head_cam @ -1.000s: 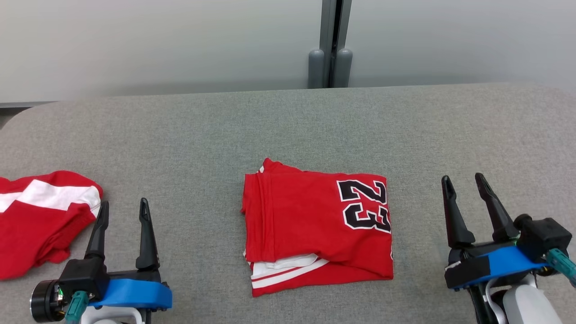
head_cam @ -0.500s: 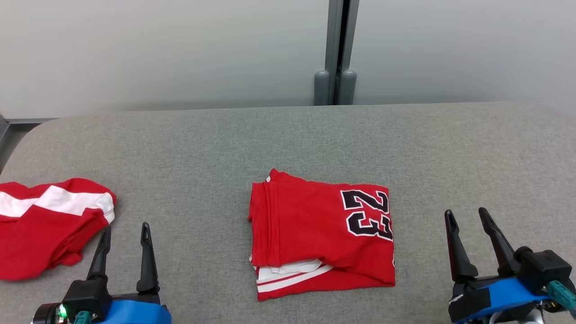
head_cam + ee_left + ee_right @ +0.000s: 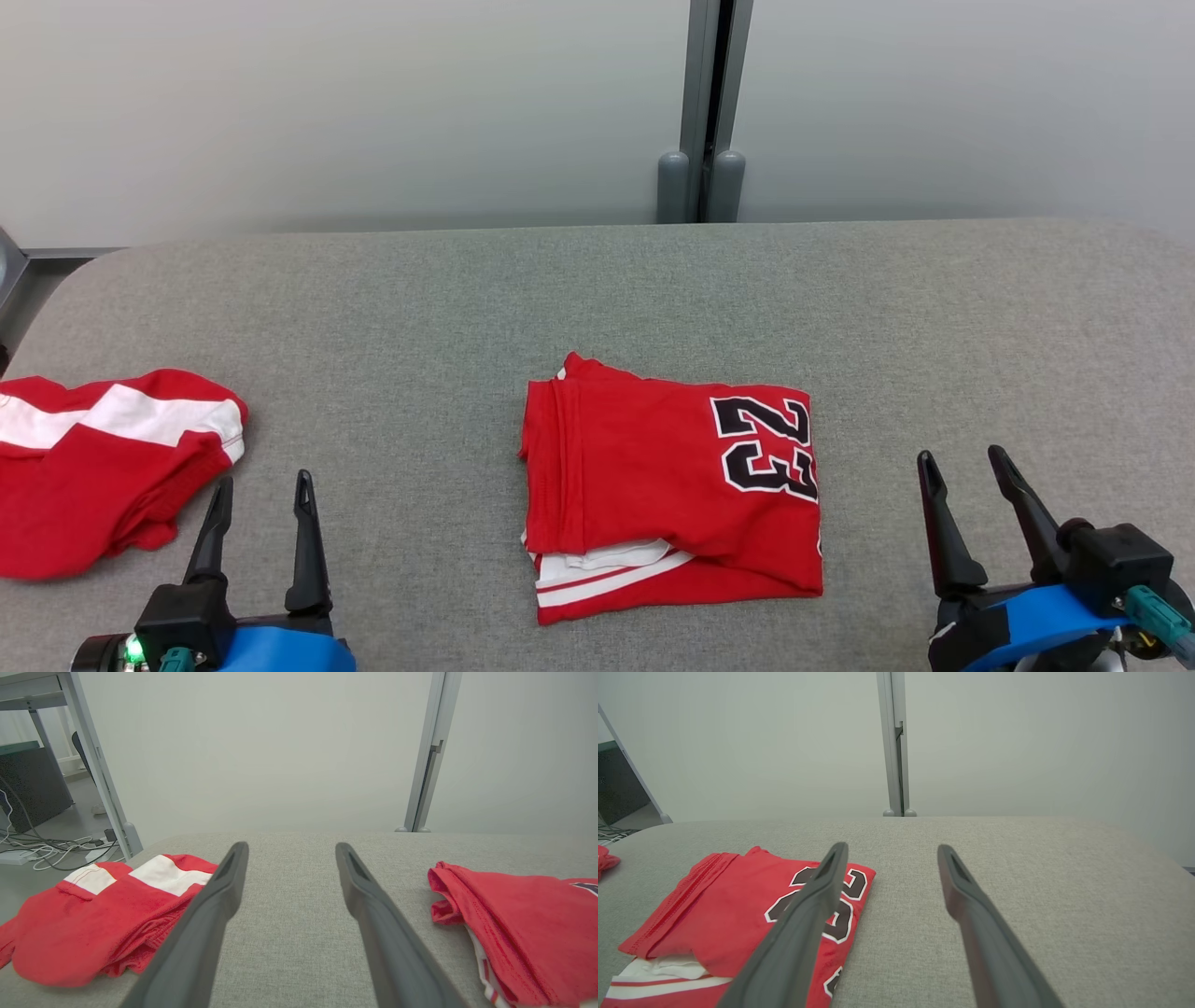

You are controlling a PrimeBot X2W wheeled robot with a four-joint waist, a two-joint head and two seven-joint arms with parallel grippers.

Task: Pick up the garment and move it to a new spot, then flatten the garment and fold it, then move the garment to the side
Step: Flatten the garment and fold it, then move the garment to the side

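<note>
While lying folded flat at the middle of the grey surface, untouched: red number-23 jersey | left fingers: spread, empty, near left, just beside crumpled red-and-white garment | right fingers: spread, empty, near right, apart from jersey

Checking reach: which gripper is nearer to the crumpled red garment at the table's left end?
Left. The left gripper sits open just right of the crumpled garment, nearly beside it; the right gripper is far off, beyond the folded jersey.
</note>
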